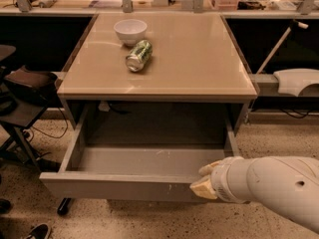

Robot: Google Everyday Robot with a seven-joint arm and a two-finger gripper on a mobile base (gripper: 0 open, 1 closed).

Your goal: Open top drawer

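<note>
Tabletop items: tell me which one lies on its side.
The green can, lying on its side just in front of the upright white bowl. The gripper is lower down, at the right end of the front of the open top drawer.

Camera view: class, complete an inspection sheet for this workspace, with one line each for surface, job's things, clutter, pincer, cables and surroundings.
Surface: tan table top, glossy, carrying two things near its back left.
Job's things: top drawer pulled well out below the table top, with white scuffs on its front panel.
Clutter: white bowl upright; green can lying on its side just in front of it.
Pincer: pincer at the drawer's front edge, right of centre.
Cables: thin dark cable trailing down by the table's left leg.
Surroundings: dark chair at left, shoe bottom left, speckled floor.
</note>
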